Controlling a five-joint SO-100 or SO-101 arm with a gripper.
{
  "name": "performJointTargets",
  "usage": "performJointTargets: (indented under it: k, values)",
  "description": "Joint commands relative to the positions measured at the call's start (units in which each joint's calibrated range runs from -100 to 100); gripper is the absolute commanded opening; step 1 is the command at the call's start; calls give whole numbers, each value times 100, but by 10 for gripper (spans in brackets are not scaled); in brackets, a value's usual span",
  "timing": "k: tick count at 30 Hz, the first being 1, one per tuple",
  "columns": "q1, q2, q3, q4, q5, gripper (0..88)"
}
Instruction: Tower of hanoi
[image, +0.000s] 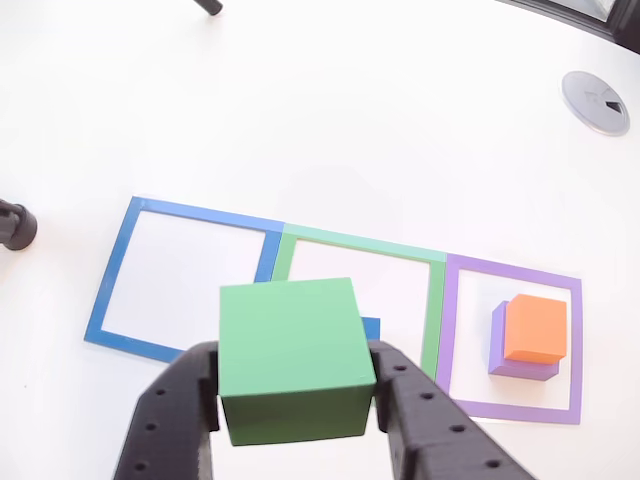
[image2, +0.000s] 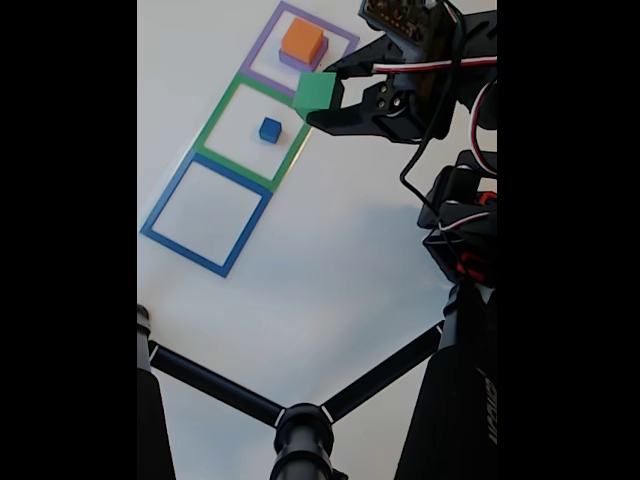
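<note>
Jaws (image: 296, 395) of the black two-finger gripper are clamped on the matte green square block (image: 294, 358), one finger on each side of it, holding it up off the white counter (image: 350, 120). It's basically a cube, so no real long axis, and it sits pretty level with its flat top facing the other view's camera, edges roughly square to the fingers. In the fixed view the green block (image2: 316, 92) hangs over the corner where the green tape square outline (image2: 213, 119) meets the purple tape square outline (image2: 258, 46).

Small blue cube (image2: 269, 129) sits inside the green outline; in the other view just a sliver of it (image: 372, 328) peeks out behind the green block. Over in the purple outline (image: 440, 330), the matte orange square block (image: 536, 328) is stacked on the flat purple square block (image: 498, 340), sitting toward one corner. Blue tape square outline (image: 112, 270) is off at the far end.
</note>
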Motion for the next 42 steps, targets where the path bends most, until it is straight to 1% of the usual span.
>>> performJointTargets:
  k: [1,12,18,22,24,27,31,33,38,42]
  values:
    - [-413,-114,-263,139,0,66]
    - [-1630,-50,64,212,0,66]
    - [-1928,23,410,284,0,66]
    - [-1861,112,1183,-161,0,64]
    - [-1765,168,1801,-752,0,65]
    - [-1630,233,3001,-2145,0,67]
    - [-1535,540,4710,-4703,0,69]
    - [-1563,871,5283,-5894,0,70]
    - [-1755,1953,5846,-7999,0,71]
    - [-1774,3204,5992,-9756,0,71]
